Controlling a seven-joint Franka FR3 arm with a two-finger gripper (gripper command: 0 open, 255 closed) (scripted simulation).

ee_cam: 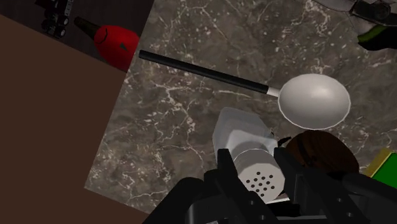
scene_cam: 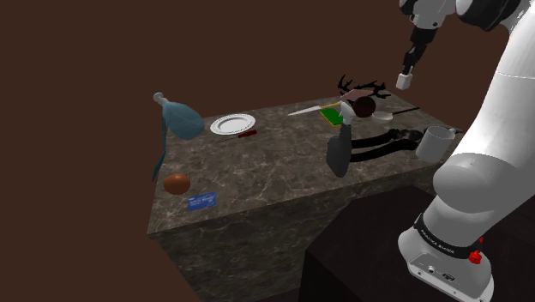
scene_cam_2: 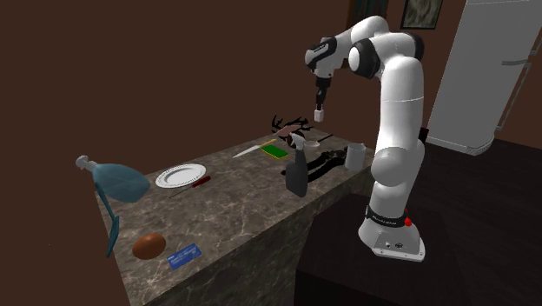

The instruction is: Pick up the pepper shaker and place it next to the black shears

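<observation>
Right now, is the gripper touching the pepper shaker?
Touching. In the wrist view the gripper clasps the pepper shaker by its perforated cap, with black gripper parts pressed against both sides and no gap.

Both exterior views overlook the counter (scene_cam: 274,172); the wrist view looks down closely.

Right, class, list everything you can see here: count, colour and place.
counter: one, dark marbled, under everything
pepper shaker: one, pale grey, aloft in gripper
plate: one, white, far edge
lamp-like object: one, pale blue, shoulder view's left
round object: one, brown, near card
card: one, blue, near edge
spray bottle: one, dark grey, upright, middle
shears: one, black, between bottle and mug
mug: one, white, shoulder view's right
ladle: one, white bowl, black handle, below gripper
sponge: one, green, far edge
knife: one, pale blade, by sponge
gripper: one, black, shut on pepper shaker
arm: one, white
</observation>
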